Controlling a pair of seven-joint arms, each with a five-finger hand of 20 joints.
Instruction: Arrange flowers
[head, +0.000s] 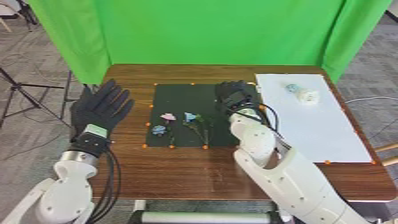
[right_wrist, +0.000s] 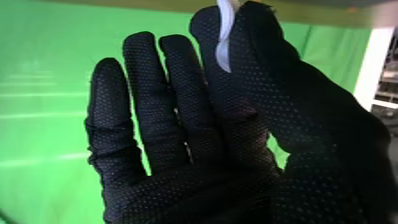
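Right robot hand (head: 233, 95) pinching white strip (right_wrist: 228, 17) between thumb and finger; vase (head: 307, 97) lying rightward, long axis slanting far-left to near-right; left robot hand (head: 96, 111) lying farther off.

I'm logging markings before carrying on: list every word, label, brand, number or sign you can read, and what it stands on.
No text can be read.
The pale patch at the wrist of the left hand is too small to tell whether it bears print.
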